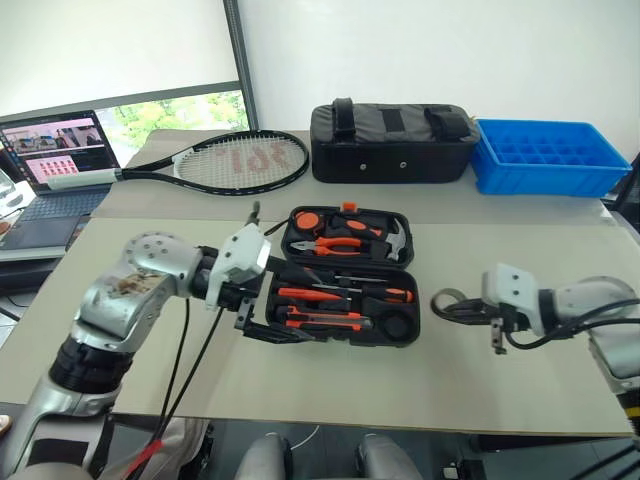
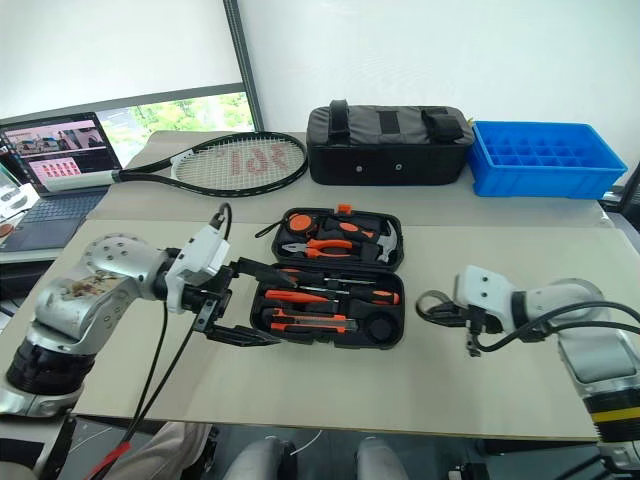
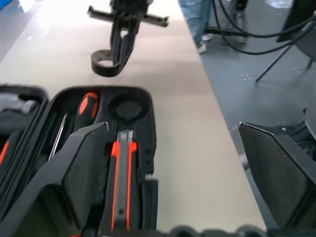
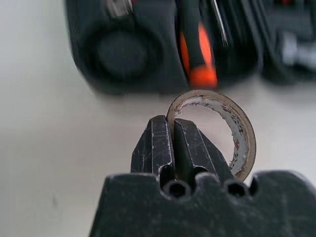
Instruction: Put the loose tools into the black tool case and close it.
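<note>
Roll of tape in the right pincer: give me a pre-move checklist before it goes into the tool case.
1. Right pincer shut on the roll of tape: ok.
2. Black tool case lying open: ok.
3. Round recess at the case's near right corner free: ok.
4. Left pincer open and off the round recess: ok.
5. Tape clear of the table: ok.

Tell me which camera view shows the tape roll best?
The right wrist view: the tape roll is close, pinched by the right gripper. Both eye views show a small dark ring; the left wrist view shows it hanging.
</note>
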You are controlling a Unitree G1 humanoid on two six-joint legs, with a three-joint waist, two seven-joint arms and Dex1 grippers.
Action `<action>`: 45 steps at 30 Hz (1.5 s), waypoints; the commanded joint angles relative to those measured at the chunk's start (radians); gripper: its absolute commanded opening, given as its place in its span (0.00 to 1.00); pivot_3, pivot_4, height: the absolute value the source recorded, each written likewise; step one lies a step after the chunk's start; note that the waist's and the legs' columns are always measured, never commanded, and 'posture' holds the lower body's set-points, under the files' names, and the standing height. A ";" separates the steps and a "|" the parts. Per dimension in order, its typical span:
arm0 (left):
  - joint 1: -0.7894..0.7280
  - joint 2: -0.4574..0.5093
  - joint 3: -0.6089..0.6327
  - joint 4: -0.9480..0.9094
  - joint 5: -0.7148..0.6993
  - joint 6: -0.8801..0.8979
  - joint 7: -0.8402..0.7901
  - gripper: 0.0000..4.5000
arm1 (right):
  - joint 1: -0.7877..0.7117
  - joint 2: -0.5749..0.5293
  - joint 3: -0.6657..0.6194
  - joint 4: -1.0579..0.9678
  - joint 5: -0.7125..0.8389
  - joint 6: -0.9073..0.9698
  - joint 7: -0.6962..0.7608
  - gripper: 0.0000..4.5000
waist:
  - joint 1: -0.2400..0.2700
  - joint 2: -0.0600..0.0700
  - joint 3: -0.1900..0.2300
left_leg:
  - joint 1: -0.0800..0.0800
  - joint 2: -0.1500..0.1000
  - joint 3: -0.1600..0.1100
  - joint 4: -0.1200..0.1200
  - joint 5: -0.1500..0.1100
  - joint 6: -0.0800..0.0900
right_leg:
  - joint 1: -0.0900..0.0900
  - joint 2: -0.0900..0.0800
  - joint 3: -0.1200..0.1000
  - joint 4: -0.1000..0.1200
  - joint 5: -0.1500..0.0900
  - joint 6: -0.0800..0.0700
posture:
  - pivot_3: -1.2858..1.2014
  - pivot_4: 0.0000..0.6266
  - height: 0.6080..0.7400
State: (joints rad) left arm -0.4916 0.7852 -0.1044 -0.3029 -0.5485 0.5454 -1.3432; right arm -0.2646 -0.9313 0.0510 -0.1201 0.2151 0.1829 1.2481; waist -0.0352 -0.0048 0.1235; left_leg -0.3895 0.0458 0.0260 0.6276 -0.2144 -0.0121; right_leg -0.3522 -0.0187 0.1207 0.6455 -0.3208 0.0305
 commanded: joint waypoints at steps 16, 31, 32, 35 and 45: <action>0.133 0.065 0.146 -0.130 -0.057 0.048 0.143 1.00 | -0.149 0.047 0.200 -0.091 -0.020 0.081 0.091 0.54 | 0.002 -0.001 0.000 | 0.001 0.000 0.000 -0.001 0.000 0.000 | -0.001 0.000 0.000 0.000 0.000 0.000 | 0.52 0.24 0.75; -0.102 -0.166 0.130 0.498 0.045 -0.035 0.253 1.00 | -0.263 0.159 -0.052 0.265 0.113 0.290 -0.130 0.99 | 0.006 -0.002 0.000 | 0.001 0.000 0.000 0.000 0.000 0.000 | -0.001 0.000 -0.001 0.000 0.001 -0.002 | 0.52 0.24 0.75; -0.143 -0.180 0.118 0.579 0.072 -0.041 0.261 1.00 | -0.284 0.175 -0.064 0.303 0.125 0.328 -0.149 0.99 | 0.009 -0.002 0.000 | 0.001 -0.001 0.000 0.000 0.000 0.000 | -0.001 0.000 -0.001 0.000 0.001 -0.002 | 0.52 0.24 0.75; -0.260 -0.212 0.097 0.809 0.122 -0.030 0.255 1.00 | -0.370 0.214 -0.079 0.423 0.138 0.474 -0.211 0.99 | 0.007 -0.002 0.000 | 0.000 -0.001 0.001 -0.001 0.000 0.000 | -0.003 0.000 -0.001 0.000 0.001 -0.002 | 0.52 0.24 0.75; -0.562 -0.290 0.143 1.367 0.176 0.064 0.210 1.00 | -0.709 0.333 -0.160 0.979 0.133 0.620 -0.357 0.99 | -0.008 -0.001 0.001 | -0.002 -0.001 0.001 -0.003 0.000 0.000 | -0.006 0.000 -0.002 0.001 0.001 -0.003 | 0.52 0.24 0.75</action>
State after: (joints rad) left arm -1.0136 0.4881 0.0082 1.0220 -0.3780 0.6042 -1.1174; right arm -0.9360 -0.5994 -0.0772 0.8058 0.3378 0.7981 0.8920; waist -0.0427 -0.0060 0.1241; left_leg -0.3910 0.0444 0.0265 0.6244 -0.2143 -0.0119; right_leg -0.3577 -0.0191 0.1190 0.6473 -0.3193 0.0280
